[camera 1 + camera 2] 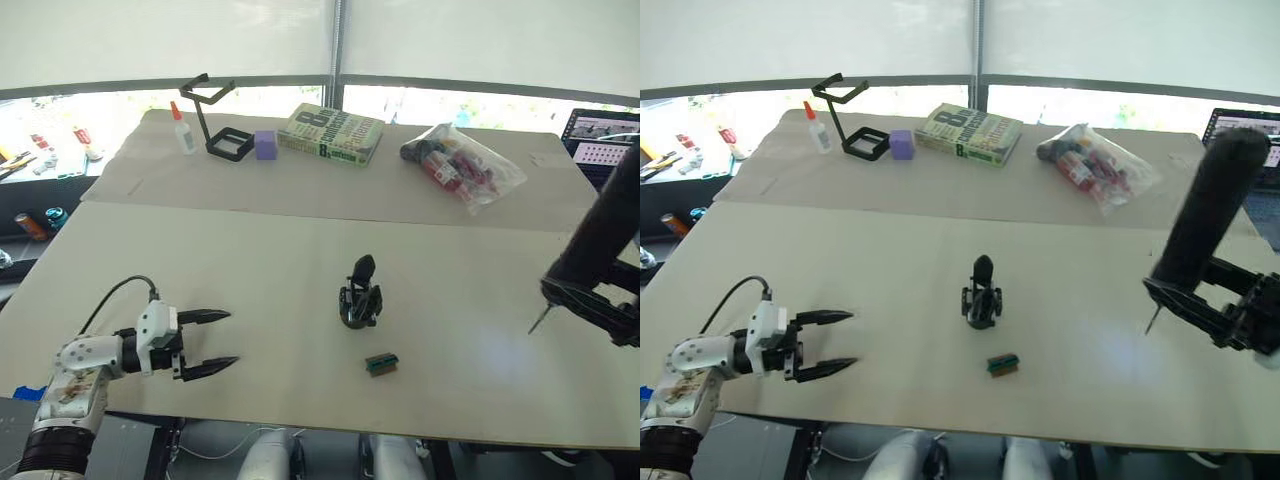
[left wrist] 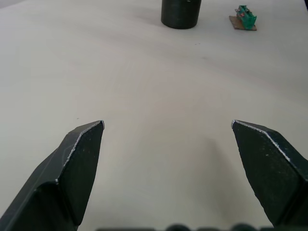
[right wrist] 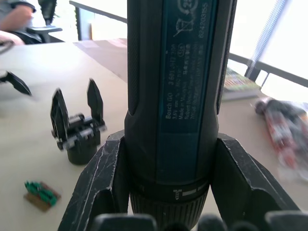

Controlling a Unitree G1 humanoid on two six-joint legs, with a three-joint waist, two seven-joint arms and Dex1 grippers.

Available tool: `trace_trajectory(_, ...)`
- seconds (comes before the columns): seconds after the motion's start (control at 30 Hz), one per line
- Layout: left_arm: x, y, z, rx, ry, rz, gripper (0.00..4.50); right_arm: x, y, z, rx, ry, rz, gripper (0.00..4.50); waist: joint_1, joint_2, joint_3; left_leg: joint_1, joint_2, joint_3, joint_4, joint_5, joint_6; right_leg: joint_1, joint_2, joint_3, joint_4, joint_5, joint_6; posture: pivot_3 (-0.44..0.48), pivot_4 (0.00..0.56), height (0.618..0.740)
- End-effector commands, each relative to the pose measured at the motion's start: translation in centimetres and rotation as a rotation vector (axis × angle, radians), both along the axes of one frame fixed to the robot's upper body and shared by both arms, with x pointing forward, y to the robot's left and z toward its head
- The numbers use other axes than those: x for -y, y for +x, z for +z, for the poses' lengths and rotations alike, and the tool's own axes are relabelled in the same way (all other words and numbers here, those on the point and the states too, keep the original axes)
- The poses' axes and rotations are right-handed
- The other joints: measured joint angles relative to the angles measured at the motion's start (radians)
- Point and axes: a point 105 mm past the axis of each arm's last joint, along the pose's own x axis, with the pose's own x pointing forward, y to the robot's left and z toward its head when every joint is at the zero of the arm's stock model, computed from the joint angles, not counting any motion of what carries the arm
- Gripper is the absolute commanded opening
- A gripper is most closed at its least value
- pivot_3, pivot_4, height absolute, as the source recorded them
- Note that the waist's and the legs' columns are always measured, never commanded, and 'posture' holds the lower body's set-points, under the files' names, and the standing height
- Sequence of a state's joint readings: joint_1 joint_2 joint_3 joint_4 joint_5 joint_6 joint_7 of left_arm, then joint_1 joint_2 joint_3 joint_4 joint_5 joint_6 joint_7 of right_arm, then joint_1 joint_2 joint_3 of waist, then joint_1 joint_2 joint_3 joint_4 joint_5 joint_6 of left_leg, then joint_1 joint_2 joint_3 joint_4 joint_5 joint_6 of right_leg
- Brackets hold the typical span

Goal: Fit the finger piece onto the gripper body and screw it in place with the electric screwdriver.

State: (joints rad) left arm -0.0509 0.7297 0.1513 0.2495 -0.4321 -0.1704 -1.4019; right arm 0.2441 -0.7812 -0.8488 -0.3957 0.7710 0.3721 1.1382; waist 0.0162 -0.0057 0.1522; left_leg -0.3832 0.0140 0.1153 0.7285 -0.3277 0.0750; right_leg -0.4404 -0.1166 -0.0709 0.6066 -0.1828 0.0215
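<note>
Screwdriver [image 1: 1210, 220] in right tool [image 1: 1200, 300], well apart from gripper body [image 1: 981, 295].

The gripper body [image 1: 360, 296] stands at the frame's center on the table [image 1: 300, 270], a small block [image 1: 381, 363] just below it. The left end effector [image 1: 208, 343] sits lower left; the electric screwdriver [image 1: 1208, 222] stands at right.

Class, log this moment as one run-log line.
right gripper: shut on electric screwdriver, raised | left gripper: open, empty | gripper body: upright mid-table | green block: beside it
</note>
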Motion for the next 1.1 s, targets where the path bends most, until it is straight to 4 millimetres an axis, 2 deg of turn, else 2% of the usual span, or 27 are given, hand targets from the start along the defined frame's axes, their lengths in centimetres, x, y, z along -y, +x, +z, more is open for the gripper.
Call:
trace_trajectory(0.03, 0.7, -0.2, 1.1, 0.049, -0.02, -0.038, 4.49, -0.7, -0.6, 1.8, 0.117, -0.043, 0.026, 1.93, -0.007, 0.001, 0.001, 0.0, 0.0, 0.0, 0.0, 0.0, 0.0, 0.0, 0.0, 0.001, 0.0, 0.0, 0.0, 0.0, 0.15, 0.74)
trace_trajectory(0.13, 2.7, -0.2, 1.6, 0.066, -0.05, -0.102, 4.49, -2.5, -0.3, 2.2, 0.14, -0.026, 0.094, 1.93, -0.009, 0.001, 0.001, 0.003, 0.0, 0.0, 0.0, 0.0, 0.001, 0.001, 0.001, 0.003, 0.001, 0.0, 0.0, 0.0, 0.15, 0.74)
trace_trajectory(0.23, 5.6, -0.5, 2.1, 0.089, -0.079, -0.174, 4.49, -5.4, -0.1, 2.8, 0.161, 0.01, 0.196, 1.93, -0.008, 0.002, 0.001, 0.004, 0.001, 0.0, 0.0, 0.0, 0.0, 0.001, 0.001, 0.003, 0.002, 0.0, 0.0, 0.0, 0.15, 0.74)
trace_trajectory(0.4, 10.5, -1.7, 1.0, 0.041, -0.07, -0.296, 4.49, -10.8, -0.6, 2.4, 0.155, 0.083, 0.394, 1.93, -0.004, 0.002, 0.001, 0.003, 0.001, 0.0, -0.001, 0.002, -0.003, 0.0, 0.003, 0.003, 0.002, 0.0, -0.001, 0.0, 0.15, 0.74)
trace_trajectory(0.53, 13.6, -1.8, -0.2, 0.028, -0.064, -0.32, 4.49, -13.4, -1.2, 1.6, 0.127, 0.123, 0.505, 1.93, 0.001, 0.001, 0.001, 0.001, -0.001, 0.0, 0.0, 0.001, -0.002, 0.001, 0.002, 0.002, 0.001, 0.0, 0.0, 0.0, 0.15, 0.74)
trace_trajectory(0.77, 17.5, -1.7, -1.8, -0.016, -0.077, -0.337, 4.49, -15.6, -0.9, -0.7, 0.105, 0.107, 0.622, 1.93, -0.003, 0.001, 0.001, 0.001, -0.001, 0.0, 0.001, 0.0, 0.0, 0.002, 0.003, 0.003, 0.0, 0.0, 0.0, 0.0, 0.15, 0.74)
trace_trajectory(1.1, 18.8, -0.3, -3.1, -0.021, -0.018, -0.299, 4.49, -16.7, -0.2, -2.4, 0.124, 0.106, 0.661, 1.93, 0.003, 0.001, 0.001, 0.003, -0.001, 0.0, 0.002, 0.0, 0.0, 0.003, 0.003, 0.003, 0.002, 0.0, 0.0, 0.0, 0.15, 0.74)
